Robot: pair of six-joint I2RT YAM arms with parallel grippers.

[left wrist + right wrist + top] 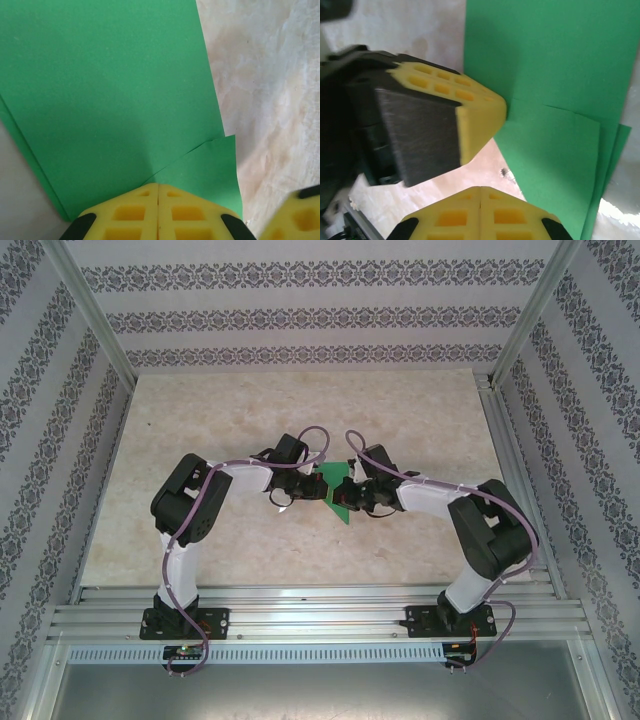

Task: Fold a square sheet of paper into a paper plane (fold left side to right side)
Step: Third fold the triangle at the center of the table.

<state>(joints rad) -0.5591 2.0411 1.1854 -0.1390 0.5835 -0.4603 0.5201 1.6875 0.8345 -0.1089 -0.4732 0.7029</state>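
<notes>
I am looking down on a beige marbled worktop (200, 420) with patterned walls around it. Two black-and-white robot arms, the left arm (185, 505) and the right arm (490, 525), rise from its near edge and bend inward until their wrists nearly meet. Between them, about midway between the left and right edges and a little nearer the near edge than the far one, lies a bright green sheet of thin paper (335, 490), folded into overlapping layers, with one flap's slanted edge crossing the top layer. The left gripper (158, 187) is clenched, its yellow pads pressed together at the paper's edge; I cannot tell whether paper is pinched between them. The right gripper (480, 190) is also clenched, pads together, its tips just beside the paper's edge.
</notes>
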